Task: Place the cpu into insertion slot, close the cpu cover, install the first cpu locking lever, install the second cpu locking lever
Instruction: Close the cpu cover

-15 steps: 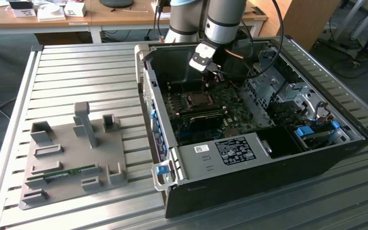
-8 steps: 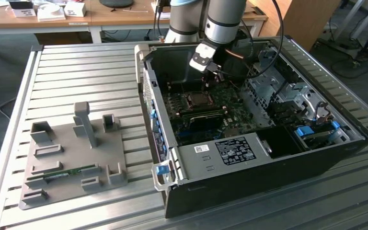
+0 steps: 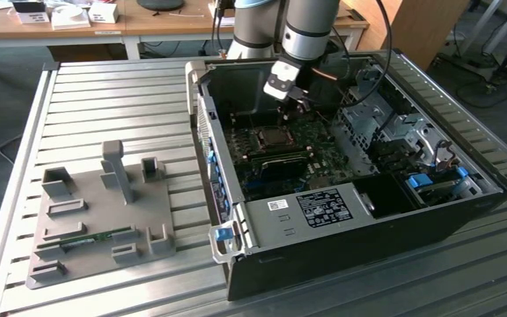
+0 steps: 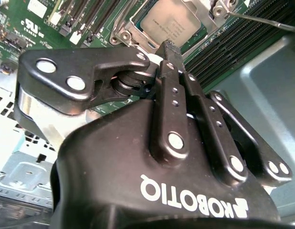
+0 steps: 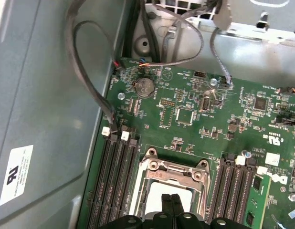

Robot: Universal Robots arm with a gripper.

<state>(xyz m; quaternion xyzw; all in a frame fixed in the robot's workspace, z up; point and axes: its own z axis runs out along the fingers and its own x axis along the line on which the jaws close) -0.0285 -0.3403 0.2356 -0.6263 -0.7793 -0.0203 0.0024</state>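
The greyish cpu (image 4: 167, 21) lies flat in the insertion slot (image 3: 271, 137) on the green motherboard inside the black computer case (image 3: 350, 231). The silvery cpu cover (image 5: 173, 168) frames it and looks lowered around the chip (image 5: 159, 195). My gripper (image 3: 286, 116) hangs just above the socket with its black fingers pressed together and nothing between them. Their tips (image 4: 167, 46) point at the chip's near edge, as the first wrist view also shows for the gripper (image 5: 171, 200). A thin metal lever rod (image 4: 262, 20) runs out from one socket corner.
Long memory slots (image 5: 116, 181) flank the socket on both sides. Loose cables (image 5: 90, 90) hang along the case wall, and a metal drive cage (image 3: 385, 125) fills the case's right side. Outside, a grey fixture (image 3: 95, 211) on the slatted table holds a green memory stick (image 3: 86, 241).
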